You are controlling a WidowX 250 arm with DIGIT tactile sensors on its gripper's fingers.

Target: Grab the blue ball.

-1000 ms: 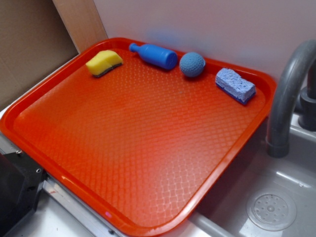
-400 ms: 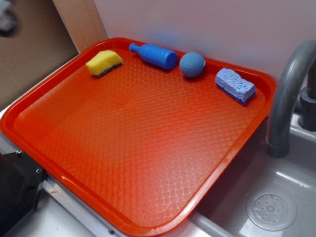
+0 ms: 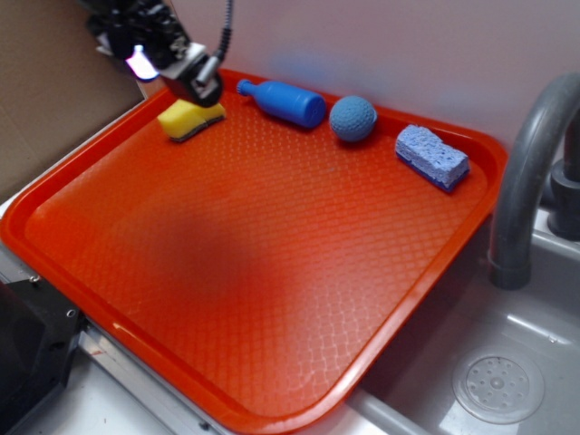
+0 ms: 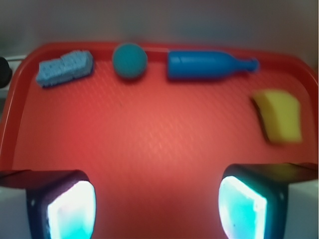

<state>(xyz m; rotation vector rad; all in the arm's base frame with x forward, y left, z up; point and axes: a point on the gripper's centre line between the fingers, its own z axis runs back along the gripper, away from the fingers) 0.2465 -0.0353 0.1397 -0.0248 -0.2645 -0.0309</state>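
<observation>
1. From the exterior view I see my gripper (image 3: 195, 82) at the far left corner of the red tray (image 3: 272, 399), hanging above the yellow sponge (image 3: 192, 120) and partly covering it.
2. The wrist view shows the jaws spread wide, one glowing pad (image 4: 72, 211) at each lower corner, with bare tray between them and nothing held.
3. The blue ball (image 3: 352, 119) rests on the tray along its far edge, close to the wall, well apart from the jaws.
4. In the wrist view the ball (image 4: 129, 60) sits at the top of the picture, far ahead of the open jaws and a little left of centre.
5. The blue bottle (image 3: 283, 100) lies on its side just beside the ball, between it and the gripper.
6. The light-blue sponge (image 3: 431, 157) lies on the ball's other side, toward the grey faucet (image 3: 530, 172).
</observation>
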